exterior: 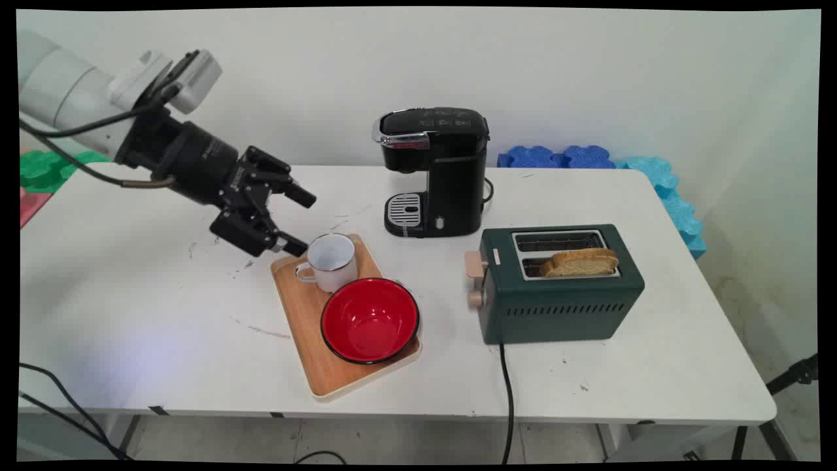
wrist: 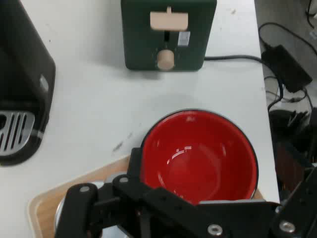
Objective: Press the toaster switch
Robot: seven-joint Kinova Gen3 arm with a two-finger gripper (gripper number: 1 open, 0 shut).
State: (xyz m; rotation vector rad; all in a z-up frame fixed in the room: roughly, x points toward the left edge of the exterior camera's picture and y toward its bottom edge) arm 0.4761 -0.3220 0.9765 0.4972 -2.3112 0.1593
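Two fingers of the claw [exterior: 299, 221] stand spread apart, empty, just left of the white mug [exterior: 331, 261] on the wooden tray [exterior: 330, 379], red bowl [exterior: 369, 320] lying beyond it.

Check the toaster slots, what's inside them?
The toaster has a bread slice sticking up from its near slot. The far slot looks empty from above, though its depth is hidden.
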